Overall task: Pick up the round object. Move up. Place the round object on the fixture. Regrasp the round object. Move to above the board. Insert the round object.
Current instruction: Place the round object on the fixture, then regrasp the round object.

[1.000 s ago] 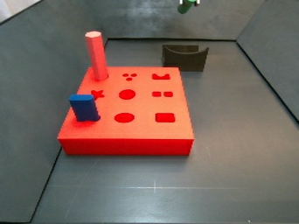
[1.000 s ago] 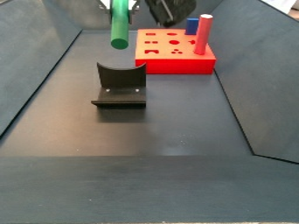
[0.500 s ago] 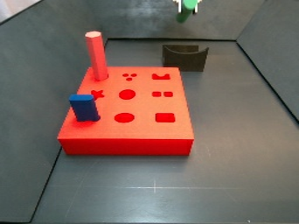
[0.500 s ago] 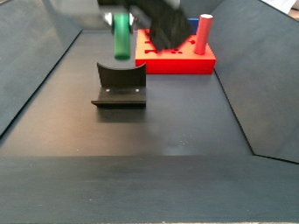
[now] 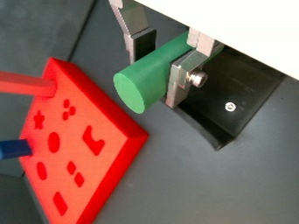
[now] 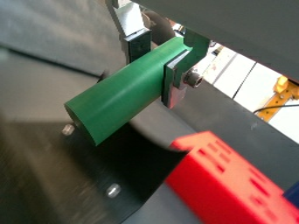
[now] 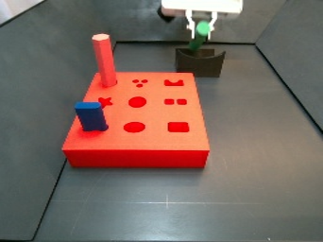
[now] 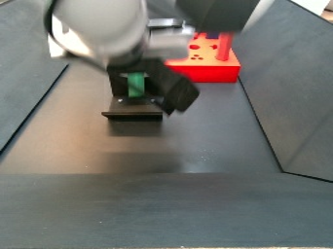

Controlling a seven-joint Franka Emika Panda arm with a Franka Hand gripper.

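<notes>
Wrist views both showed my gripper (image 5: 160, 54) clamped on green round object (image 5: 149, 80), silver fingers (image 6: 177, 68) pressing its sides. Side view: gripper (image 7: 198, 36) just above fixture (image 7: 202, 63), peg hanging under it at notch. Board (image 7: 145, 128) well clear of gripper; red peg (image 7: 102, 59), blue block (image 7: 90, 116) standing on it.

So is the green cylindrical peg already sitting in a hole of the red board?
No, the hand grips the green cylindrical peg above the fixture.
</notes>
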